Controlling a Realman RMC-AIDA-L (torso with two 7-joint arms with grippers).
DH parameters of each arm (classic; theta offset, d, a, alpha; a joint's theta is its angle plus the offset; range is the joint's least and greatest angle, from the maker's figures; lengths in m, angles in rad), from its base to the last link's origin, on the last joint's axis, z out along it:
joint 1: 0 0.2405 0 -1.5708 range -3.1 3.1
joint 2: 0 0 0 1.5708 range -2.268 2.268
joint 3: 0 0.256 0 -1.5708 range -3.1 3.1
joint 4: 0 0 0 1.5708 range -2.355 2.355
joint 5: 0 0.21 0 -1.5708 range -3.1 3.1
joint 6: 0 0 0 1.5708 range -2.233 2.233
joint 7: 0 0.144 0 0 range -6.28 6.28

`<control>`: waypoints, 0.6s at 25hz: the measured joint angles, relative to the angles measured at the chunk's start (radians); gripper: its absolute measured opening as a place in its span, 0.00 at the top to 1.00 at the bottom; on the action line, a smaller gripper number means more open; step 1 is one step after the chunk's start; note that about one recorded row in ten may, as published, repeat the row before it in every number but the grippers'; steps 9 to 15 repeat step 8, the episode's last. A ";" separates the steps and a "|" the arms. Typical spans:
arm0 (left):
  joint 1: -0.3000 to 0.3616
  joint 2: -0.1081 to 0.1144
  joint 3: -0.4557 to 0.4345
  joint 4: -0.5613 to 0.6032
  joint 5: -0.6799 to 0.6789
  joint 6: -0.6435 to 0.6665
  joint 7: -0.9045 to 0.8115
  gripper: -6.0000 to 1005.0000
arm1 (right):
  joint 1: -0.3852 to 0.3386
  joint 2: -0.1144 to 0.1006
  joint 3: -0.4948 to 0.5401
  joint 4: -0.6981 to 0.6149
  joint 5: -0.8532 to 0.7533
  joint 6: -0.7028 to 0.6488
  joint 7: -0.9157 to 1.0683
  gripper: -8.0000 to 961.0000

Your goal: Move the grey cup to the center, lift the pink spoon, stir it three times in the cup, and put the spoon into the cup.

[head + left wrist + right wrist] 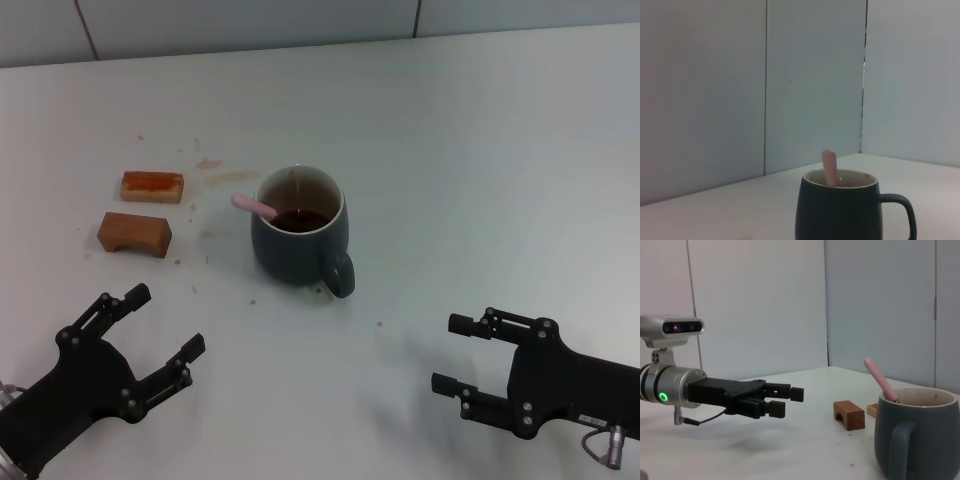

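Observation:
The grey cup [300, 235] stands near the middle of the white table, its handle toward me, with dark brown liquid inside. The pink spoon [254, 206] stands in the cup, its pale pink handle leaning over the rim toward the left. The cup [840, 210] and spoon [829, 166] also show in the left wrist view, and again in the right wrist view, cup [917, 435] and spoon [880, 378]. My left gripper [165, 325] is open and empty at the front left. My right gripper [452, 353] is open and empty at the front right. The left gripper [787, 401] shows in the right wrist view.
Two brown rectangular blocks lie left of the cup: an orange-topped one [152, 186] and an arched one [135, 233]. Brown stains and crumbs [210, 170] mark the table between the blocks and the cup. A wall runs behind the table's far edge.

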 joint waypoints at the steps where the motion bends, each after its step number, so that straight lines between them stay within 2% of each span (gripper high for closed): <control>1: 0.000 0.000 0.000 0.000 0.000 0.000 0.000 0.14 | 0.000 0.000 0.000 0.000 0.000 0.000 0.000 0.30; 15: 0.001 0.001 0.000 0.000 0.000 0.000 0.000 0.14 | 0.000 0.001 0.000 0.000 0.000 -0.002 0.000 0.30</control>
